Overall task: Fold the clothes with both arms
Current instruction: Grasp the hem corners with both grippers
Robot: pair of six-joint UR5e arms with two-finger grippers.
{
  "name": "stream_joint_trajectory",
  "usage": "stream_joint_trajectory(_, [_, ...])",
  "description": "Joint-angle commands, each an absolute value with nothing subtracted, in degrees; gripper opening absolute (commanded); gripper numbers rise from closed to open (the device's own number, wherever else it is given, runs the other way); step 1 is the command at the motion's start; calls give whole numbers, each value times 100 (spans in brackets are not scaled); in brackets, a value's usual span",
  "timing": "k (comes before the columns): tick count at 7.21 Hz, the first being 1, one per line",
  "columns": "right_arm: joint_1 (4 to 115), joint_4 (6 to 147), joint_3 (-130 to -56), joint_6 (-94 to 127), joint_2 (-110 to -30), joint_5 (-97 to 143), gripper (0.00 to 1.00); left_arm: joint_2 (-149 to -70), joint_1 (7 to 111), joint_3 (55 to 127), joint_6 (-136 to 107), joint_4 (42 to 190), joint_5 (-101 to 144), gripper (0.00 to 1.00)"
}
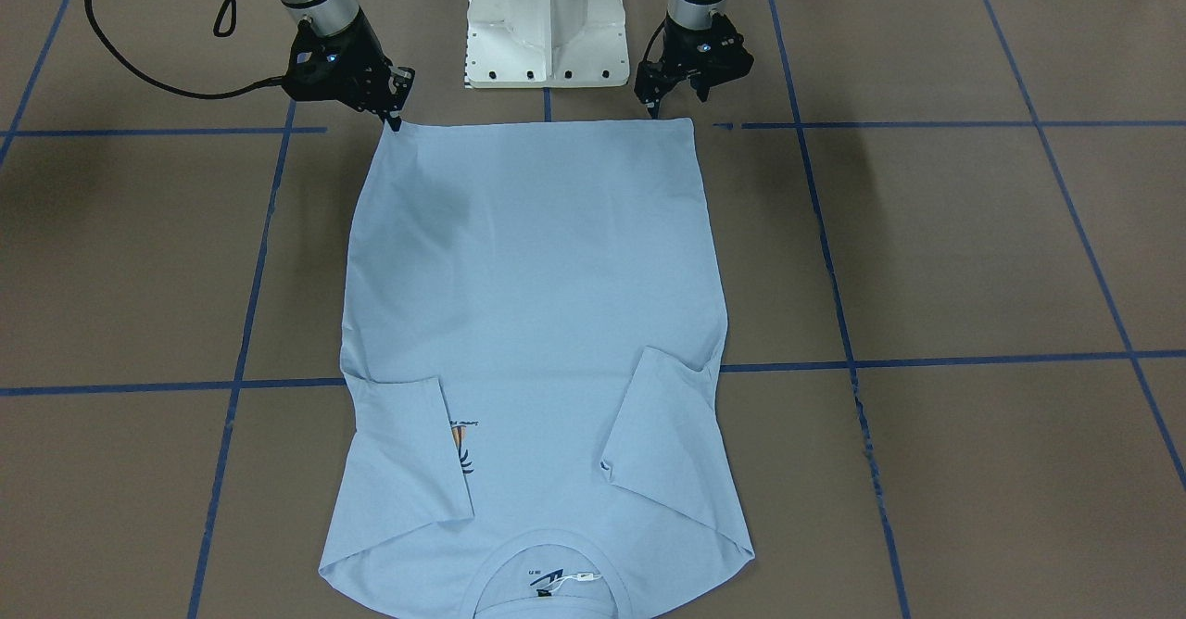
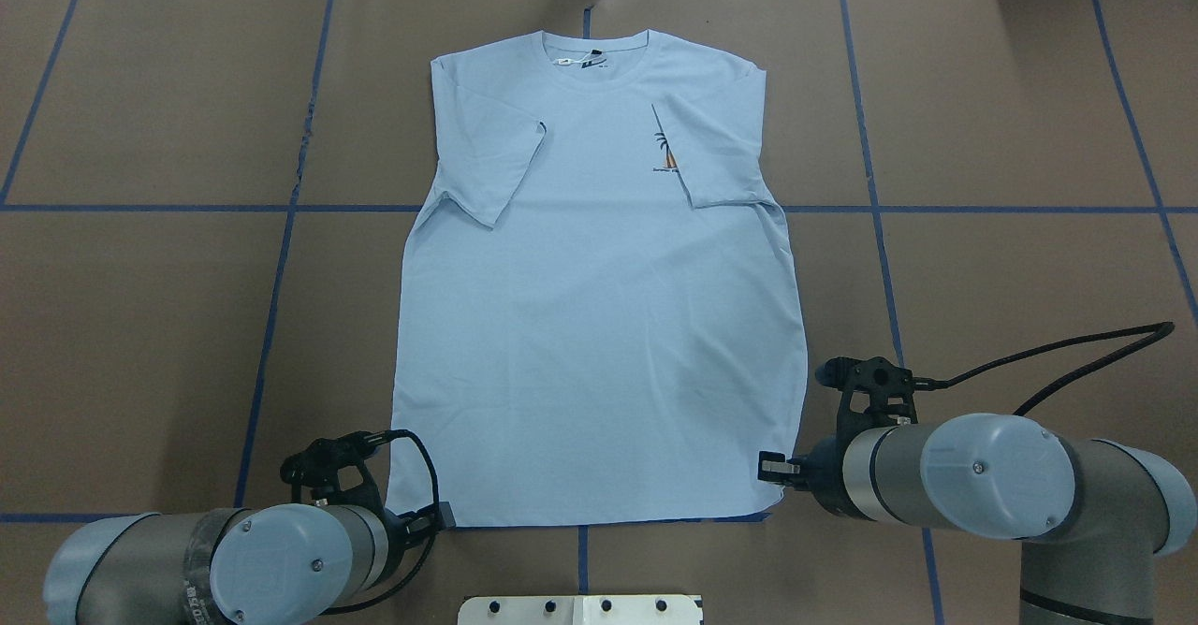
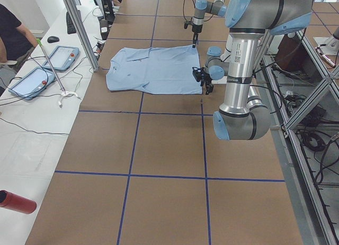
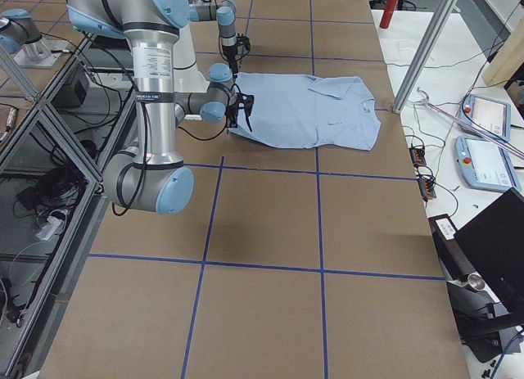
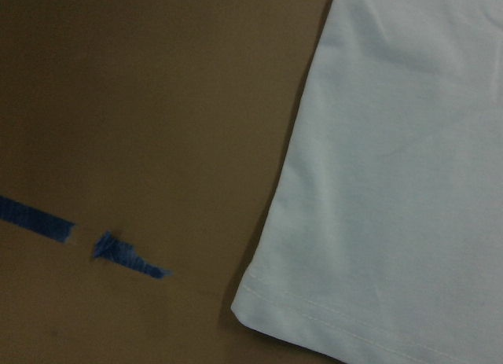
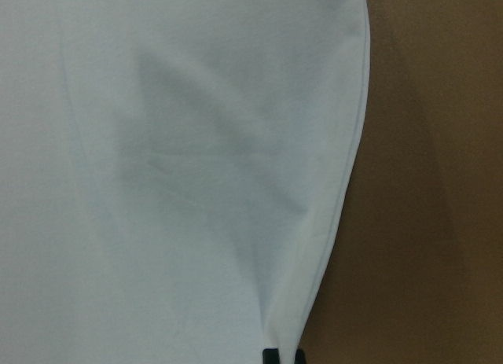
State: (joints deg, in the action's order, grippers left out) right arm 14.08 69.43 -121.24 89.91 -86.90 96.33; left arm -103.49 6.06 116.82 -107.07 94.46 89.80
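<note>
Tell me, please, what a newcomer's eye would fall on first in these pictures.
A light blue T-shirt lies flat in the middle of the brown table, both sleeves folded inward. At its hem, near the white robot base, the right gripper pinches one corner and the left gripper is poised at the other.

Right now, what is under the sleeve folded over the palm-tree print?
The T-shirt front. Part of the print shows beside the sleeve; the rest is covered.
</note>
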Motion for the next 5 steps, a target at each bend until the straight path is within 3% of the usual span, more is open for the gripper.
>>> stream_joint_trajectory(1, [1450, 6943, -12120, 8983, -8684, 9642, 0, -10345, 720, 11576, -10635, 9439, 8886, 88])
stream_joint_trajectory(3, [1450, 6943, -12111, 8982, -8684, 9650, 0, -10345, 756, 11426, -10626, 9439, 8877, 86])
stream_joint_trajectory(4, [1468, 6943, -12120, 8982, -8684, 9650, 0, -10345, 756, 11434, -10626, 9431, 8877, 79])
stream_joint_trajectory(5, [1476, 6943, -12111, 8982, -8684, 9659, 0, -10353, 756, 11452, -10626, 9431, 8886, 65])
